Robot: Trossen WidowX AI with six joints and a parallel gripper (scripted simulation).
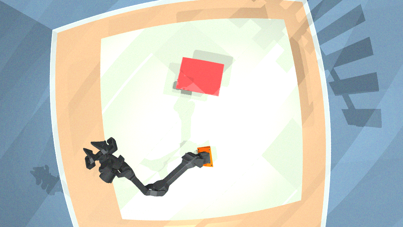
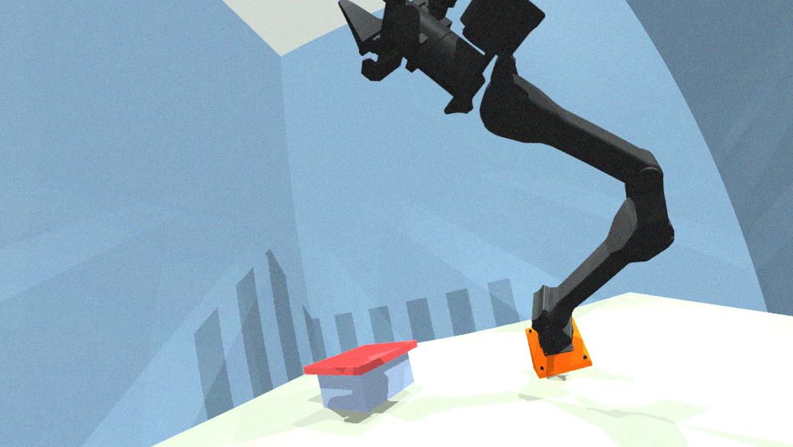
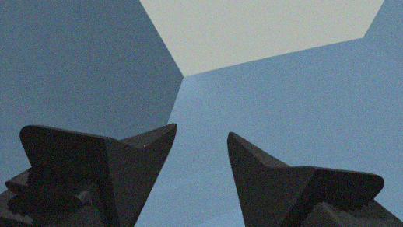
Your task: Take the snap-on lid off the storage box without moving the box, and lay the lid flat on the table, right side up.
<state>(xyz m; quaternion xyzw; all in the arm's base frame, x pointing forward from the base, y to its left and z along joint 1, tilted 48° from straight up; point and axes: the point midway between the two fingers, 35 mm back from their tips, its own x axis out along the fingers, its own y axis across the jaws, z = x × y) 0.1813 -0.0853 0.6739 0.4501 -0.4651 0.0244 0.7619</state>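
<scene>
Lid sits on box while gripper is up high

The red lid is on top of the pale blue storage box. In the top view, it is above the middle of the frame, turned a little, and it hides the box. In the exterior view, the lid and box are low down, left of the middle. The lid sticks out past the box sides, and the box stands on the white table.

The gripper is partly open, with nothing in it. In the wrist view, its two dark fingers come up from the lower left and lower right, with a gap between their tips. Blue wall shows in that gap, and a pale gray patch is at the top.

The black arm starts at an orange base plate. In the top view, it bends down and then up to the gripper at the lower left. In the exterior view, the gripper is at the top of the frame, well apart from the lid, and part of it is cut off.
</scene>
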